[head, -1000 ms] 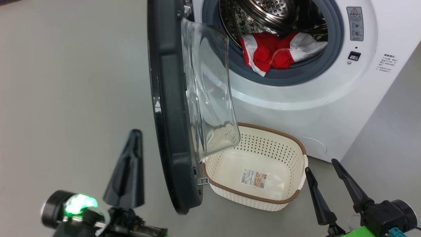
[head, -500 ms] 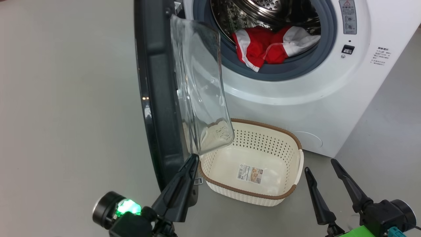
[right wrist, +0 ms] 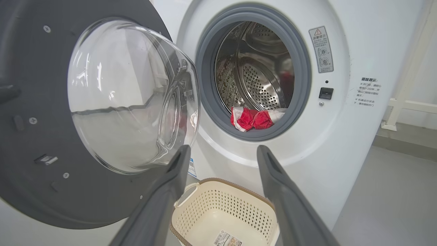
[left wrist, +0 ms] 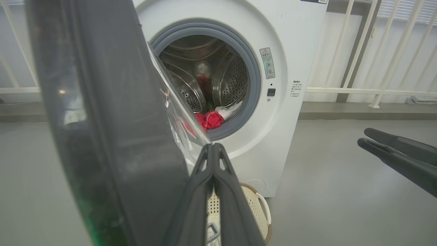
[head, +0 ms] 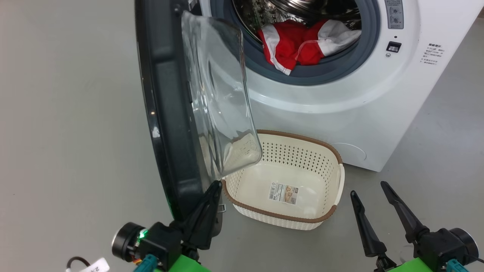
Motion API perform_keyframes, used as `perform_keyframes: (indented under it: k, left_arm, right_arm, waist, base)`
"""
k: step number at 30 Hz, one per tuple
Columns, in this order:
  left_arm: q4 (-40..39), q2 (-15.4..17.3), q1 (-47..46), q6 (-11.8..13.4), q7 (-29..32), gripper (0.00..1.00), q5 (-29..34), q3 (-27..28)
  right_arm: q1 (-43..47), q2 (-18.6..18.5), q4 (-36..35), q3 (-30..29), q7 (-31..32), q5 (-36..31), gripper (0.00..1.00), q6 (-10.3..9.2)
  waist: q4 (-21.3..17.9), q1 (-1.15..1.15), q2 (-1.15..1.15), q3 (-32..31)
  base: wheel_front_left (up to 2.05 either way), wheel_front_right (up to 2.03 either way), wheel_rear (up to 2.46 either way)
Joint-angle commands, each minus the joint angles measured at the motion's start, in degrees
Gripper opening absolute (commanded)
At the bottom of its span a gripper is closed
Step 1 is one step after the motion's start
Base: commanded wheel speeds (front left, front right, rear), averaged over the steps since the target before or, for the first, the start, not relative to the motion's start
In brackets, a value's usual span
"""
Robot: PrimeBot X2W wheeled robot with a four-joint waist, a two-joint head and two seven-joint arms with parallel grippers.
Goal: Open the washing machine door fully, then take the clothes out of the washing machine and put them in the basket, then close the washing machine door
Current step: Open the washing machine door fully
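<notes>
In front of the washing machine [head: 321,109], step 1 is in hand: the washing machine door [head: 166,113] stands approx square to the front, i.e. half open, not fully. The left gripper [head: 216,185], fingers clenched together w/ nothing between them, has its tip at the door's lower inner edge, just under the glass bowl; contact looks likely but can't confirm. The right gripper [head: 368,188] hangs w/ fingers released & spread, empty, near the basket [head: 298,136] but apart from it. The clothes [head: 291,45] lie at the drum mouth, spilling onto the grey gasket; the basket sits empty on the floor [head: 68,132] below the opening. Next move, prob: push the door outward, away from the opening, tip kept on the dark rim & not sliding onto the glass, till it swings right back. Vs a sec ago: the left gripper was on the door's outer side, well apart from it; now it's crossed to the inner edge. The camera has shifted too, so the washer's drift up-left in the head view is no move of things; right gripper unchanged
</notes>
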Motion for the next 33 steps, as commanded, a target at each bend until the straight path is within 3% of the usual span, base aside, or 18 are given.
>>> perform_keyframes:
  k: [1, 23, 33]
  left_arm:
    - [-0.96, 0.3, -2.26, 0.7, 0.26, 0.0, -0.37, 2.46]
    - [-0.99, 2.81, 1.7, 6.37, 0.17, 0.0, -2.26, 8.59]
    - [0.44, 3.97, 1.87, 8.28, -0.48, 0.0, -3.61, 12.1]
  right_arm:
    - [-2.82, -0.27, -1.27, 1.1, -0.35, 0.28, 1.0, 0.28]
    - [-2.7, -0.27, -0.64, 1.45, -0.75, 0.96, 1.0, 0.28]
    - [-2.95, -0.27, -0.47, 1.94, -0.55, 0.87, 1.0, 0.28]
  waist:
    - [-0.04, 0.0, 0.0, 0.05]
    - [4.74, 0.0, 0.0, 0.43]
    - [5.01, 0.0, 0.0, 0.83]
  base:
    - [0.0, 0.0, 0.0]
    - [0.0, 0.0, 0.0]
    - [0.0, 0.0, 0.0]
